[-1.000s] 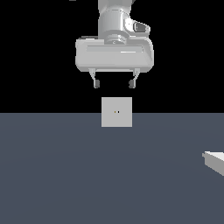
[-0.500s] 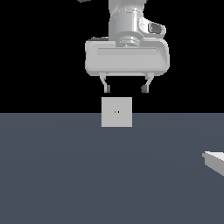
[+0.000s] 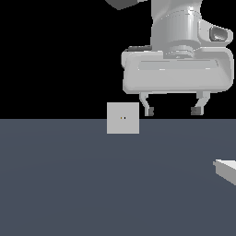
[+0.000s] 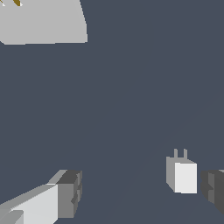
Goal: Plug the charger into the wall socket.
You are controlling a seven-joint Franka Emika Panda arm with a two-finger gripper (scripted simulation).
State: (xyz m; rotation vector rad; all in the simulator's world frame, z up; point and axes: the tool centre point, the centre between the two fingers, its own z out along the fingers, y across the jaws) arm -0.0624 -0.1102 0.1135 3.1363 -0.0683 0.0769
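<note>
Charger (image 3: 227,169): exterior view, pale block cut by the frame edge on that view's right, lying on the floor (image 3: 92,184), below and outward of the jaws, well apart from them. Not held, so pickup not yet done, judging by the gap. Gripper (image 3: 172,111) up high, jaws spread wide with nothing between, fingers pointing down; probably kept open and raised so as to drop over the charger. Socket (image 3: 123,118) upright at the floor's far edge, two tiny dark holes at centre, just beside the jaws on the exterior view's left, not between them. Looks close only in this view; depth not clear.

Wrist view: charger (image 4: 182,173) standing on the floor (image 4: 131,87), two short prongs on its far side, aimed away from the camera. Sits just inside one finger (image 4: 213,187), close beside it, touch cannot be told; other finger (image 4: 68,193) well apart. So charger between the open jaws but off-centre. Likely needs centring before closing, else a skewed grip and prongs off-line for the holes. Socket (image 4: 43,22) at the picture's corner, far ahead of the jaws, two small yellowish marks at its edge.
</note>
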